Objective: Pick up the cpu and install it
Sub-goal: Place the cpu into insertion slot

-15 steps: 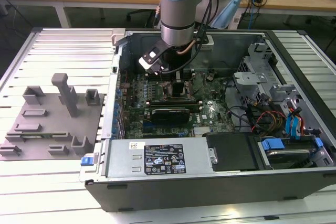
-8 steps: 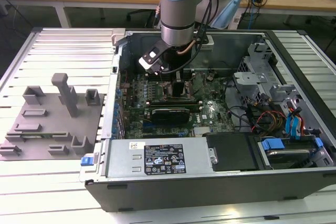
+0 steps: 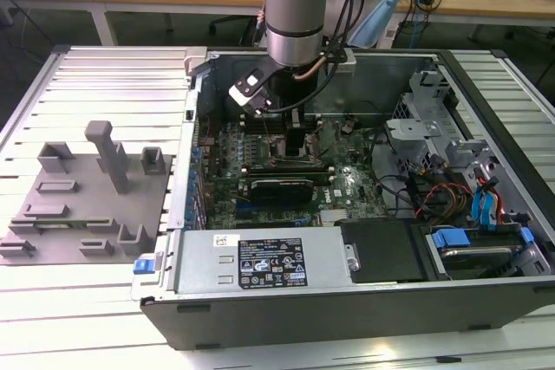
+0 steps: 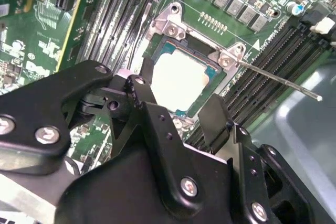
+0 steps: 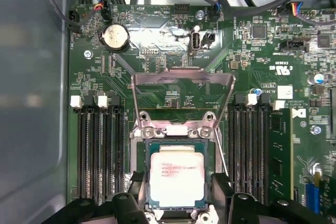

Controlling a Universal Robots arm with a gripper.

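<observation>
the cpu (image 5: 176, 179) lies flat in its socket frame (image 5: 140, 153) on the green motherboard (image 5: 262, 56), silvery top facing up with small print on it. the two black fingers (image 5: 223, 190) stand one on each side of it, so that the cpu lies between them. in the first wrist view a narrow strip of socket shows between each finger and the nearest cpu edge, so the fingers are spread wider than the chip, touch neither side of it and have hold of nothing. the second wrist view shows the same: one finger (image 4: 215, 119) just beside one edge of the pale metal top (image 4: 181, 74), the other beside the opposite edge, both tips low, near the board. the cpu is square and has no clear long axis; its edges run in line with the socket frame and with the long dark memory slots (image 5: 97, 150) that flank the socket on both sides. the metal load plate (image 5: 181, 78) is swung up and open, hinged at the socket's edge, and the thin lever rod (image 4: 278, 80) stands out to one side. a round coin battery (image 5: 114, 38) sits farther out on the board. in the exterior view the arm (image 3: 297, 6) reaches down into the open computer case (image 3: 364, 301), which lies on a ribbed pale surface (image 3: 87, 318); a grey fixture tray (image 3: 78, 197) rests on that surface at the exterior view's left, well apart from the case's socket.
</observation>
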